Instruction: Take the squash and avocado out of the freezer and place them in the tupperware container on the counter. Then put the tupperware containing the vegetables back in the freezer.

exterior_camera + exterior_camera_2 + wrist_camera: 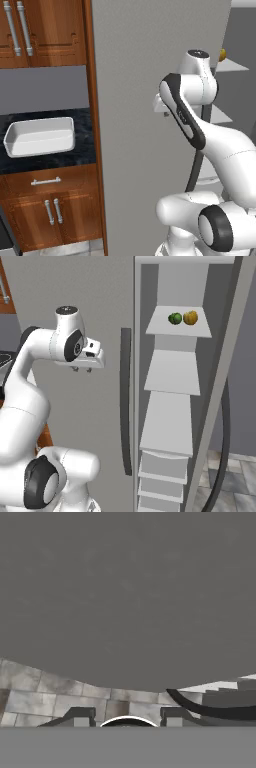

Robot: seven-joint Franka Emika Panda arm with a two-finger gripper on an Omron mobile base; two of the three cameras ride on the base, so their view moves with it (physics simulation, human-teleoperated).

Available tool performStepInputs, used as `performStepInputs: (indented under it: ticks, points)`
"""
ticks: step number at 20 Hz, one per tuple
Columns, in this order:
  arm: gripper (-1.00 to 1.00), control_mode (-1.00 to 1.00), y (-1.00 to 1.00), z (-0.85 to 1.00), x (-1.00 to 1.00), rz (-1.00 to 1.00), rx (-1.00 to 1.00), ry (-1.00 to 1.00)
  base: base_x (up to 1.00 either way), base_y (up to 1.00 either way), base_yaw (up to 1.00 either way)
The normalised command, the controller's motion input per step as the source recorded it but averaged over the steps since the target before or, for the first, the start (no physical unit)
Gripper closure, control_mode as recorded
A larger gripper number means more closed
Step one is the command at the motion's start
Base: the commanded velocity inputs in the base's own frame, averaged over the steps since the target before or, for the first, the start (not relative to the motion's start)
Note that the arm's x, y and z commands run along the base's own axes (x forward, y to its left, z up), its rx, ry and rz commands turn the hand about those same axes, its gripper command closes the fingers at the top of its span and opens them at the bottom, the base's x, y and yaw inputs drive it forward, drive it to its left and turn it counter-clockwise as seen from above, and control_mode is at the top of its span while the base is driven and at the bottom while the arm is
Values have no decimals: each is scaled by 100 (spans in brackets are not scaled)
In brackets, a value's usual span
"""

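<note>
My hand [82, 369] hangs empty, fingers spread, facing the grey freezer [100, 316] front. The avocado [175, 318] and squash [190, 317] sit touching on a high shelf [177, 331] inside, up and right of my hand. The tupperware [39, 136] waits on the counter [50, 161], far left.

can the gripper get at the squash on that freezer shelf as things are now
Probably yes. The freezer door is open, and the squash sits uncovered beside the avocado. The gripper just isn't near yet.

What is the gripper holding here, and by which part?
Nothing. The gripper is open and empty, while the avocado and squash sit on a freezer shelf.
</note>
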Motion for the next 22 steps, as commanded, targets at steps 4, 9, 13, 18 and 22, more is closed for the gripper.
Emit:
performStepInputs:
  ticks: [4, 9, 13, 18, 22]
  points:
    - [-100, -100, 0, 0, -18, 0, 0, -11, 0, 0, 0]
    - [-100, -100, 10, 15, -65, 1, -1, -38, 0, 0, 0]
    - [-100, -100, 0, 20, -66, 0, 0, -26, 0, 0, 0]
    - [-100, -100, 0, 11, -51, 0, 0, -9, 0, 0, 0]
    - [-100, -100, 0, 2, -41, 0, 0, -3, 0, 0, 0]
